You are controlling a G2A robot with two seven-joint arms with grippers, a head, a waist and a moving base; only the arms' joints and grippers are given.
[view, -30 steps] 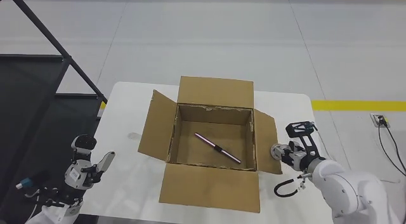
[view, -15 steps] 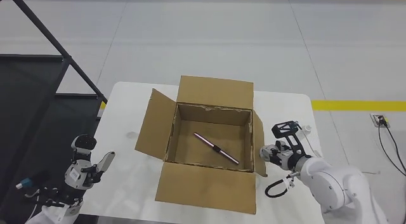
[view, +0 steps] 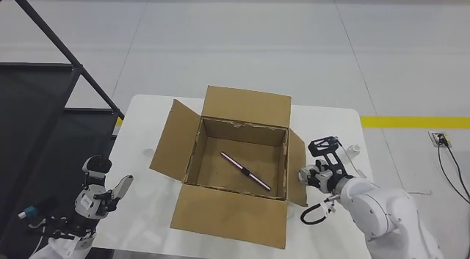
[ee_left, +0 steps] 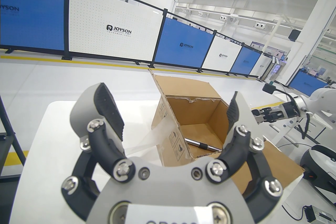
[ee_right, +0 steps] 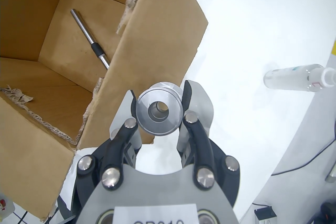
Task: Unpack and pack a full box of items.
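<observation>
Item: metal ring [ee_right: 159,112], which we are holding clamped between the fingers of the right gripper [ee_right: 159,93], just outside the right flap [ee_right: 157,25] of the box [view: 231,215].

We are judging the opening to lie past that flap's upper edge, toward our left.

Inside, a rod [view: 244,170] is lying diagonally, with bare floor on either side.

Left gripper [ee_left: 169,99], fingers wide apart, is hanging well off by the table [view: 147,127] corner.

A bottle [ee_right: 291,80] is lying out to the right.

We count: one cardboard box [view: 228,219]; one metal rod [view: 244,170] inside, beyond right pincer [ee_right: 159,89]; one metal ring [ee_right: 159,112] clamped in that pincer; one clear bottle [ee_right: 291,78] well apart from it.
</observation>
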